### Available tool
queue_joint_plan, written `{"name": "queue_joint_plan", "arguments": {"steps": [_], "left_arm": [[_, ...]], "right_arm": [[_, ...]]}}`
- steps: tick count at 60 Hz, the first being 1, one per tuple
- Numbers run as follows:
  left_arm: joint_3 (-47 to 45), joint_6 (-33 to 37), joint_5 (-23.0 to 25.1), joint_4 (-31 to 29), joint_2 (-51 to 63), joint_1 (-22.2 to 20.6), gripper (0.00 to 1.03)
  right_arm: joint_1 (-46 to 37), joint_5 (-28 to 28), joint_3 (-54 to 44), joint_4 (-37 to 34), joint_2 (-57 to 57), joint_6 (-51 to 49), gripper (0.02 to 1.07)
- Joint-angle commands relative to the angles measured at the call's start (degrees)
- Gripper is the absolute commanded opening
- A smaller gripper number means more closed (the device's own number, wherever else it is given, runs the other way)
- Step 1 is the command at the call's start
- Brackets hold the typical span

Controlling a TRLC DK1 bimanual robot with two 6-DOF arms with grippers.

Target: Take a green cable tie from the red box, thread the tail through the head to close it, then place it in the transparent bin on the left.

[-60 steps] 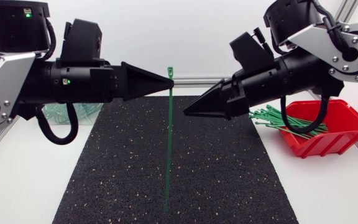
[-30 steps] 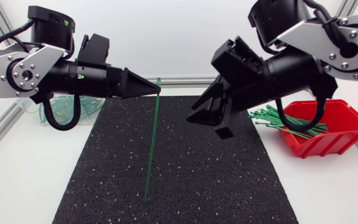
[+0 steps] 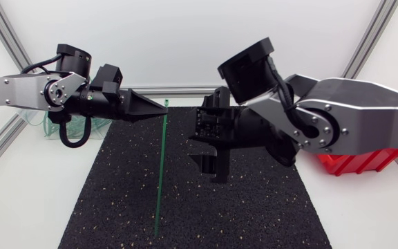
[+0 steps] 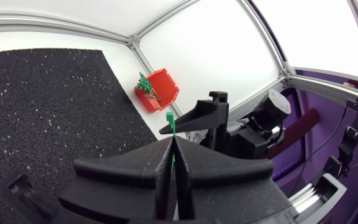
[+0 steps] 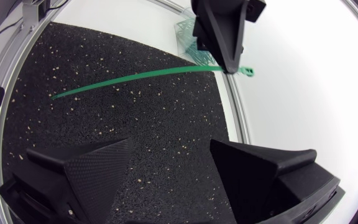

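Left gripper (image 3: pixel 162 106) pinches cable tie (image 3: pixel 159 173) near its head, tail dangling below. Right gripper (image 5: pixel 169 155) gapes empty alongside; next, likely catch tail for threading.

We work in robotics lab cell: white surface (image 3: pixel 19 207) fenced by aluminium profile frame (image 3: pixel 5 31), black speckled rubber mat (image 3: pixel 247 207) laid across it, red parts box (image 3: pixel 365 162) at edge.

Rough matt black mat (image 3: pixel 254 207), grainy with pale specks, like rubber crumb. Thin, smooth green plastic for the tie (image 3: pixel 159 180). Matt black plastic on left gripper (image 3: pixel 165 106) and right gripper (image 5: pixel 169 146). Satin silver-grey metal on arm links (image 3: pixel 372 111), with small screws. Glossy red plastic box (image 3: pixel 358 162). Clear plastic bin (image 3: pixel 34 123). Smooth white table (image 3: pixel 19 214).
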Motion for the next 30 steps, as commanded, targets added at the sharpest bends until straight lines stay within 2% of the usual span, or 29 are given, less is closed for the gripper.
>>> {"name": "queue_joint_plan", "arguments": {"steps": [1,8,16,30], "left_arm": [[2.5,0.8,2.0,-0.8,3.2,0.6,0.03],[4.6,0.8,3.7,-3.2,6.0,0.7,0.03],[5.9,0.8,5.5,-3.3,9.5,1.8,0.03],[6.9,0.8,7.9,-3.3,14.4,3.3,0.03]], "right_arm": [[2.2,1.7,-1.6,3.4,2.1,-5.1,0.97],[4.4,5.0,-3.1,9.3,4.8,-9.8,0.97],[6.5,6.9,-5.9,15.0,5.8,-14.4,0.97],[10.1,8.9,-8.9,21.3,7.9,-19.0,0.97]]}}
